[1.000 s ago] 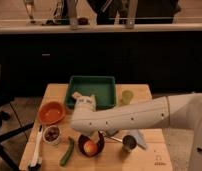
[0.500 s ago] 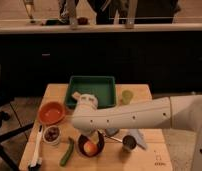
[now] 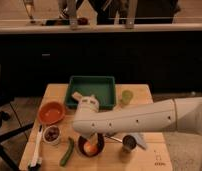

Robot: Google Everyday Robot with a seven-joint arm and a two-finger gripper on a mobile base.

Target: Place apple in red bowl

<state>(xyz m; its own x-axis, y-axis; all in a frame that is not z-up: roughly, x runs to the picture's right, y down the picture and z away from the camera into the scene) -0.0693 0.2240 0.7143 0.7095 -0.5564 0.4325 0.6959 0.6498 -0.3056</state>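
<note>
The small round orange-red apple with a yellow patch lies inside the dark maroon-black round bowl, at lower centre of the frame on the light wooden bench. It is not yet in the wide, shallow, bright orange-red bowl, which stands apart at middle left and looks empty and ready to take it.

The claw hangs from the white arm directly over the dark bowl, right at the apple. I judge it is placed there for the pick. I cannot tell whether the claw is open or gripping, or whether it touches the fruit.

A small white cup of dark contents and a long green cucumber lie between the two bowls, so the carry should pass above them.
</note>
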